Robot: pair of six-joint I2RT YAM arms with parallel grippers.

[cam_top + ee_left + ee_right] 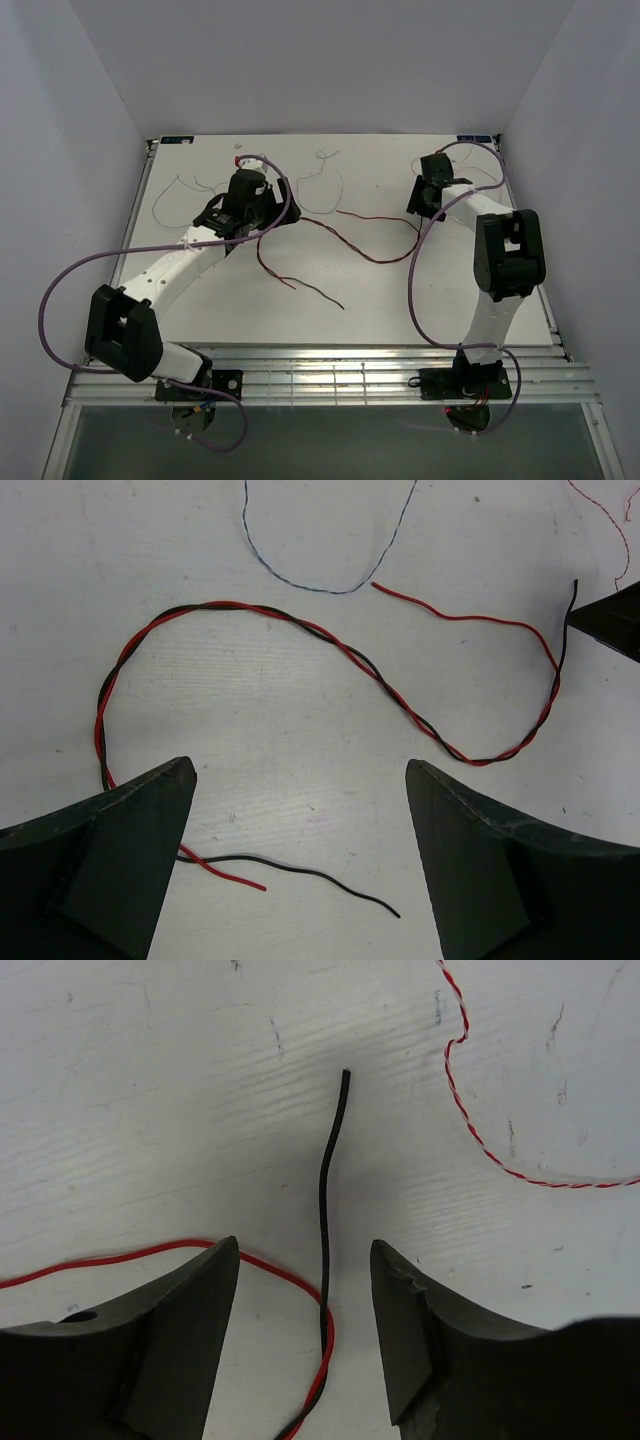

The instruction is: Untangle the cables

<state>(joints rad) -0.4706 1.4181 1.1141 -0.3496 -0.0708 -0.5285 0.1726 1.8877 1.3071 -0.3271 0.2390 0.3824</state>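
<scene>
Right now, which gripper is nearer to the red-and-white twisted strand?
Right. The red-and-white strand lies just beside the open right gripper; the left gripper is farther away, past the twisted red-black pair.

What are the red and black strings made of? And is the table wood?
The red cable and black cable look like thin wires in a smooth plastic coat: they hold soft bends and twist round each other. Metal inside cannot be seen. The table looks like white-painted wood, though it might be board: matt, with fine grain lines and scuffs.
</scene>
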